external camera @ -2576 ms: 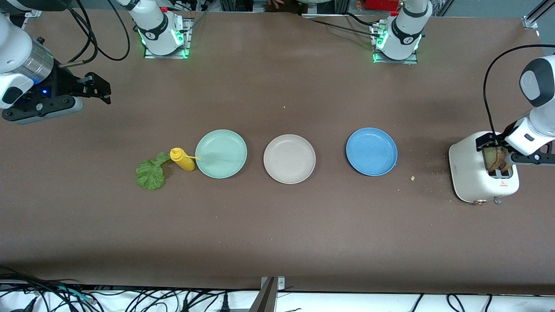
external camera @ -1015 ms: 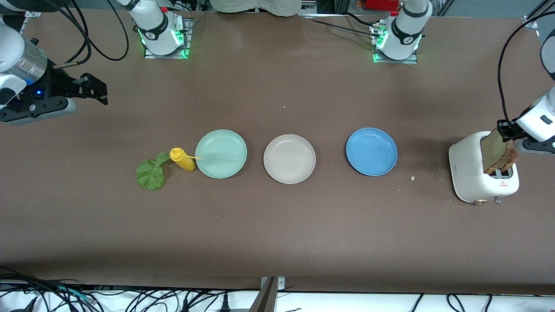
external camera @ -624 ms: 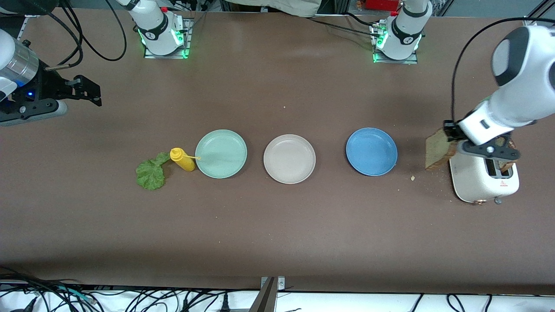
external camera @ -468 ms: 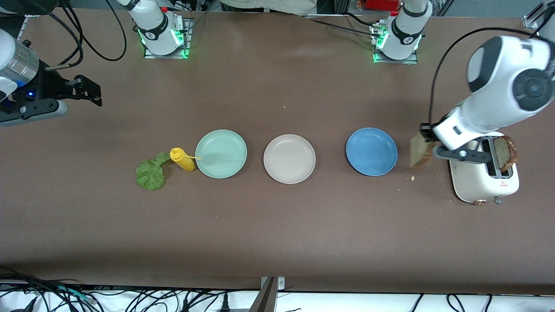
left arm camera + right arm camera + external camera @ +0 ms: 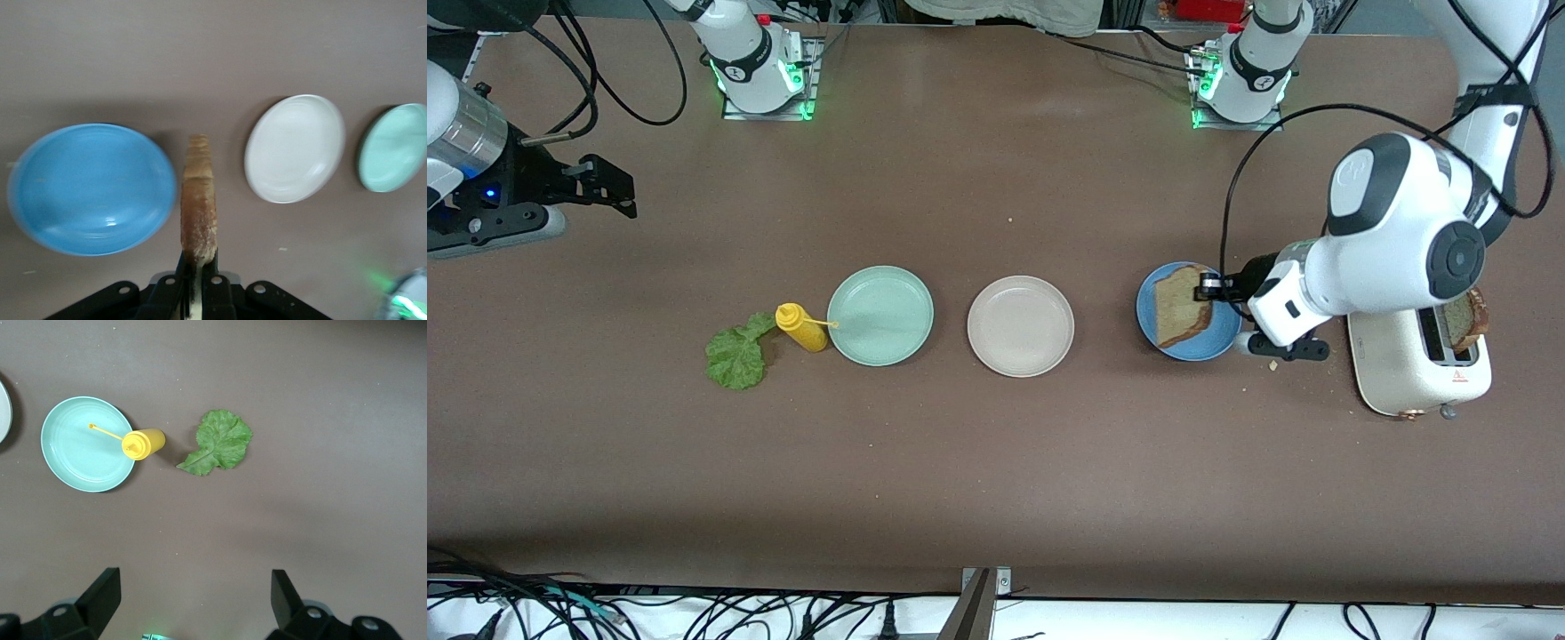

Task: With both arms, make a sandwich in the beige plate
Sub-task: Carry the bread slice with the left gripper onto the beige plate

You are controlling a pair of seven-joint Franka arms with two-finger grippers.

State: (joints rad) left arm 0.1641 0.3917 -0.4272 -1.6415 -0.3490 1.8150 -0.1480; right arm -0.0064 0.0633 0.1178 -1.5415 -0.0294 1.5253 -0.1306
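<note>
My left gripper (image 5: 1211,286) is shut on one edge of a tan bread slice (image 5: 1181,308) and holds it in the air over the blue plate (image 5: 1190,342). In the left wrist view the slice (image 5: 199,193) shows edge-on, pinched between the fingers (image 5: 181,270). The beige plate (image 5: 1020,325) is bare and sits between the blue and mint-green plates; it also shows in the left wrist view (image 5: 293,148). A second slice (image 5: 1464,320) stands in the toaster (image 5: 1405,369). The lettuce leaf (image 5: 736,356) lies flat on the table. My right gripper (image 5: 616,188) waits open, high over the right arm's end of the table.
A mint-green plate (image 5: 879,315) lies beside the beige one, with a yellow squeeze bottle (image 5: 800,326) between it and the lettuce. From the right wrist the lettuce (image 5: 219,443), bottle (image 5: 143,443) and mint plate (image 5: 80,453) show far below. Crumbs lie near the toaster.
The left arm has lifted one slice out of the toaster and carried it toward the middle of the table, to over the blue plate. The right arm has hardly moved.
</note>
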